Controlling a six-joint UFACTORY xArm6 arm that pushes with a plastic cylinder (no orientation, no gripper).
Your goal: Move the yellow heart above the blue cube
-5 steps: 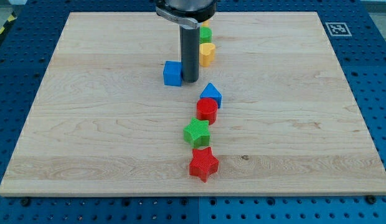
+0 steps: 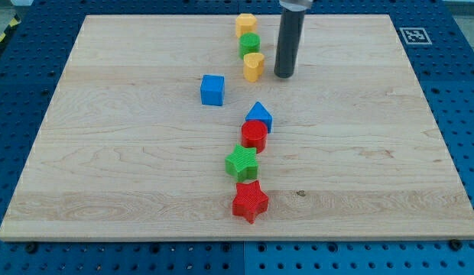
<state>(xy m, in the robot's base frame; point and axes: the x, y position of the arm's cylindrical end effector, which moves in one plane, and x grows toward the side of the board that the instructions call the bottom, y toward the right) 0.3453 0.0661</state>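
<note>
red star (image 2: pixel 250 201): nearest the view's bottom, touching the green star above it
green star (image 2: pixel 241 163): touching red block
red block (image 2: pixel 254 135): rounded, shape unclear, touching blue triangular block (image 2: pixel 259 115)
blue cube (image 2: pixel 212 89): alone, toward the view's left of the line
yellow heart (image 2: pixel 254 66): up and to the view's right of blue cube, just below green block (image 2: pixel 250 43)
my tip (image 2: pixel 284 76): just beside yellow heart on the view's right, small gap
hand state: bare rod, nothing to open or close
yellow block (image 2: pixel 246 24): farthest, near board (image 2: pixel 107 153) top edge
</note>
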